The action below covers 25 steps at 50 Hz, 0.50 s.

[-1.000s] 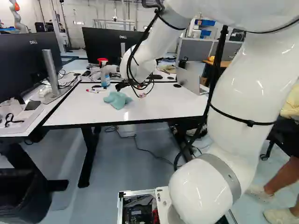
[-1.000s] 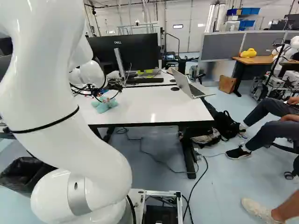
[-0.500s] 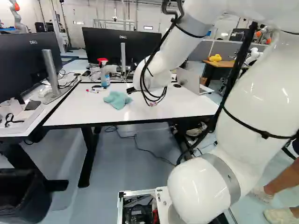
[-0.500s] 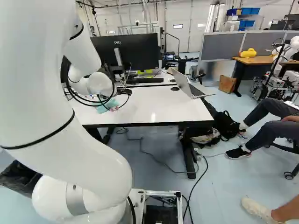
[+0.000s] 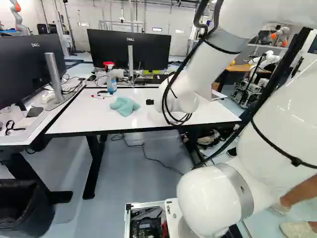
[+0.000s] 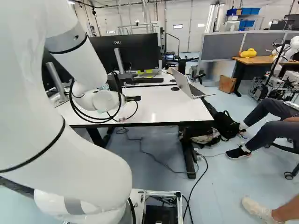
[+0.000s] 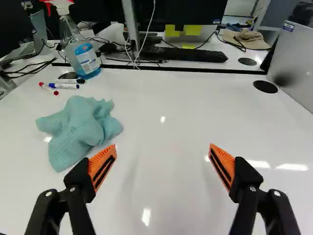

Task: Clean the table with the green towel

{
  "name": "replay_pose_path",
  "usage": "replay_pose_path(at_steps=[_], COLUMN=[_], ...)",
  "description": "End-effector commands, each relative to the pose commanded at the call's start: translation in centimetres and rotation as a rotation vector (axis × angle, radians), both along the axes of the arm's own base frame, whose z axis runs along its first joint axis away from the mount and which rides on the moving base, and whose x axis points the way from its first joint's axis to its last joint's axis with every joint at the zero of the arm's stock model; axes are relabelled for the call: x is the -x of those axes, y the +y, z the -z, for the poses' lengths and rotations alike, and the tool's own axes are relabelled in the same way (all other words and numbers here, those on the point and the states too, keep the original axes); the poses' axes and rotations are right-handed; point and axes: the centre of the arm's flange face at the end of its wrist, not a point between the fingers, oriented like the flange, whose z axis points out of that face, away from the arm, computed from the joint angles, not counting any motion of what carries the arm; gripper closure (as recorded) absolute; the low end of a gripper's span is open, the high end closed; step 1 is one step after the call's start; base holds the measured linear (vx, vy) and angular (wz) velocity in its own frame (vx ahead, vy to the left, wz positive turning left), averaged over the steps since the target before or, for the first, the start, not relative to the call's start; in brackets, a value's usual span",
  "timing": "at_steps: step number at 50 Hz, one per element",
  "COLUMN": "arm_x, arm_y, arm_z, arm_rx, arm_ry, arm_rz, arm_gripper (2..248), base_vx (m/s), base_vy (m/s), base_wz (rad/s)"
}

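We have the hand (image 6: 134,98) over the bench (image 5: 163,111), its two fingers spread wide apart, with the white top showing between the orange pads (image 7: 102,168). The green towel (image 7: 80,129) lies crumpled in a loose heap on the bench, nearer its left edge than its right and roughly midway between front and back edges. From the wrist, we see the towel ahead of the left finger, outside the gap between the two. Beyond the towel, towards the back left corner, we have a few markers (image 7: 64,85) lying close together, and the spray bottle (image 7: 84,54) standing upright near the back edge. Our open laptop (image 6: 188,87) sits by the back right corner. Past the back edge, a monitor (image 5: 148,49) and a keyboard (image 7: 188,54) stand on a second surface.
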Motion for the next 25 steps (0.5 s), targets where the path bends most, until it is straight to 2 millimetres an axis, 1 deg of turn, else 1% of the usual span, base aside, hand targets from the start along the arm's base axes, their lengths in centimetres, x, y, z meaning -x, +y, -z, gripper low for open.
replay_pose_path(at_steps=[12, 25], arm_x=[2.6, 4.9], arm_y=[-1.6, -2.8], arm_z=[1.2, 2.2], arm_rx=[-0.004, -0.007], arm_ry=[-0.045, -0.083], arm_rz=[0.038, 0.072], arm_gripper=[3, 3], base_vx=[0.0, 0.0], base_vy=[0.0, 0.0], base_wz=[0.0, 0.0])
